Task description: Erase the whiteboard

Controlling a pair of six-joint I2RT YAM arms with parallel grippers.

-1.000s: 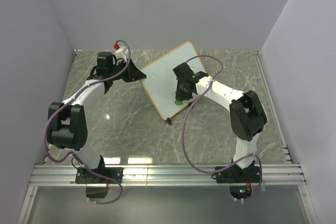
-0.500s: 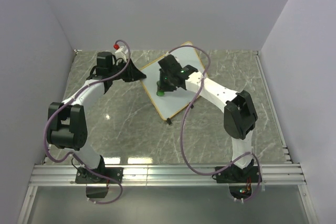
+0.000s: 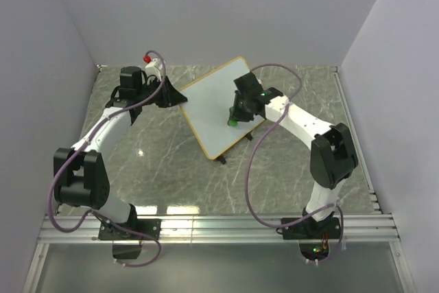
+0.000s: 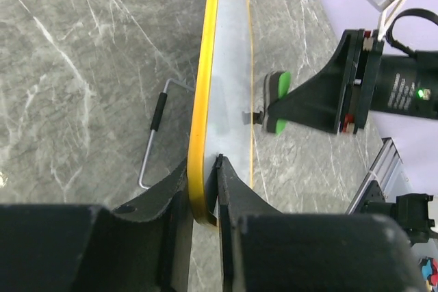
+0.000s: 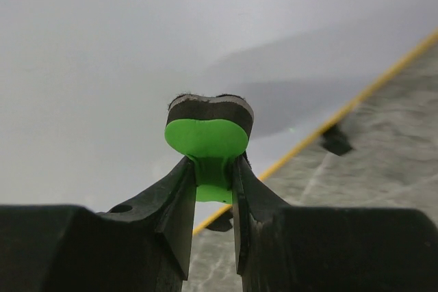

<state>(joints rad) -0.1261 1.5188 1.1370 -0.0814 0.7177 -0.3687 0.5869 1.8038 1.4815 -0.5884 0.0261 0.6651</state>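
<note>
Grey veined tabletop (image 3: 171, 162); pale walls (image 3: 206, 5) three sides; aluminium rail (image 3: 206, 226) near edge.

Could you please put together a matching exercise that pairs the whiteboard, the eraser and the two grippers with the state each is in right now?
Things:
1. square white board with thin orange rim
2. small green eraser with dark felt pad
3. left gripper
4. right gripper

States:
A. shut on the eraser
B. white face with no marks visible
C. shut on the board's rim
D. dark pad turned toward the board

Pairs: 1-B, 2-D, 3-C, 4-A
</note>
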